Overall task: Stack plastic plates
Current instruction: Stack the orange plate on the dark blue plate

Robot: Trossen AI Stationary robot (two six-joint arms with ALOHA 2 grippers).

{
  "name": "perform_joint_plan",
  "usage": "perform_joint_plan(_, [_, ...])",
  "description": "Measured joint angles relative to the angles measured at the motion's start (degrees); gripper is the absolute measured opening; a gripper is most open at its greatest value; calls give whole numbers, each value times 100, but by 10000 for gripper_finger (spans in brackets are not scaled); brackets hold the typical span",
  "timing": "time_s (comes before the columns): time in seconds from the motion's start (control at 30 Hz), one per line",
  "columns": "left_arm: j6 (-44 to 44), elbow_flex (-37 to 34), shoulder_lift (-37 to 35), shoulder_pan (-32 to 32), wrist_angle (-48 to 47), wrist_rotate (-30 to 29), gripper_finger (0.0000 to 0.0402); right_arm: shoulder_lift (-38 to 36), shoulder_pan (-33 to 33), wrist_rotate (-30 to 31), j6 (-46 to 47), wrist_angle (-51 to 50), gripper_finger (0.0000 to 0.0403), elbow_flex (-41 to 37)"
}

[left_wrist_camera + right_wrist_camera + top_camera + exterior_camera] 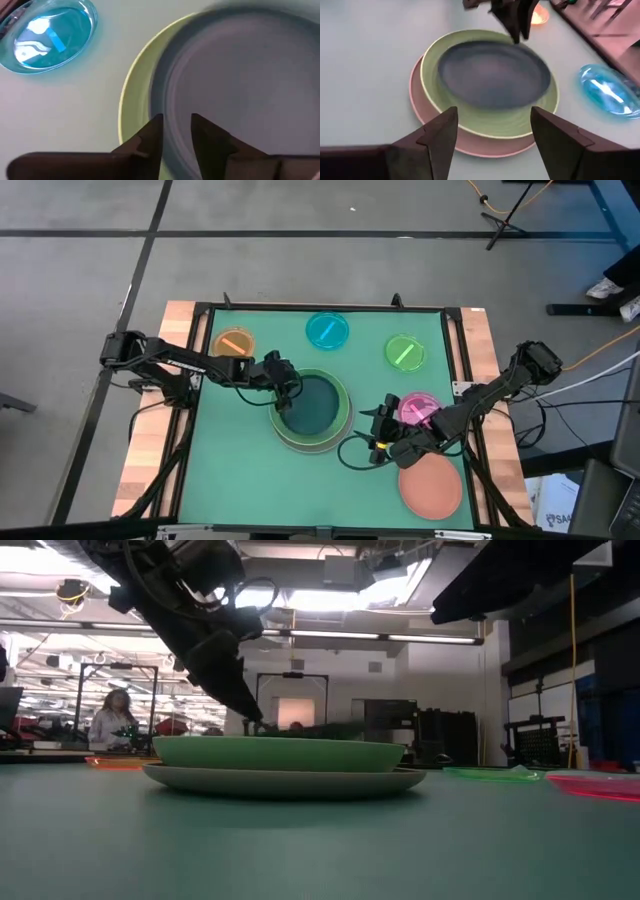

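Three plates sit stacked at the table's middle: a grey-white plate (283, 436) at the bottom, a light green plate (345, 402) in it, and a dark green plate (318, 406) on top. My left gripper (283, 402) is opening at the dark green plate's left rim. My right gripper (368, 435) hangs open just right of the stack and touches nothing. The salmon plate (432, 486) lies flat near the right near corner. The small plates also lie flat: pink (418, 409), lime (404, 352), cyan (327, 330) and orange (233, 343). My left gripper is letting go of the dark green plate's rim (172, 107) on its left side, its two fingers (152, 132) parted, one above the rim and one below. It comes slanting down from the table's left. The plate (320, 727) lies nearly level, low over the light green plate (280, 753).
Black rails (320, 307) frame the green mat, with wooden strips (150, 430) outside them. The small plates line the far half and the right side. Bare mat (240, 480) lies near and left of the stack. A person (108, 718) stands in the room beyond.
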Motion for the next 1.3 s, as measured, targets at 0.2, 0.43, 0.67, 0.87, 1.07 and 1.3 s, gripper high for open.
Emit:
perform_joint_plan(0.2, [148, -2, -585, -345, -413, -11, 102, -161, 12, -732, 385, -625, 240, 105])
perform_joint_plan(0.43, [140, -415, -1168, -1172, -28, -72, 102, -466, 13, -1614, 1575, -2065, 240, 186])
perform_joint_plan(0.67, [25, -1008, -1306, -2112, 1206, -170, 102, -460, 151, -2201, 2457, -2901, 240, 98])
perform_joint_plan(0.87, [44, -1062, -1308, -2631, 1483, -177, 102, -450, 213, -3199, 2438, -2884, 240, -106])
perform_joint_plan(1.07, [142, -1062, -1308, -2770, 1502, -187, 102, -448, 364, -4168, 2684, -2851, 240, -298])
perform_joint_plan(1.3, [146, -1062, -1308, -2768, 1500, -205, 102, -342, 720, -4400, 2694, -2756, 240, -579])
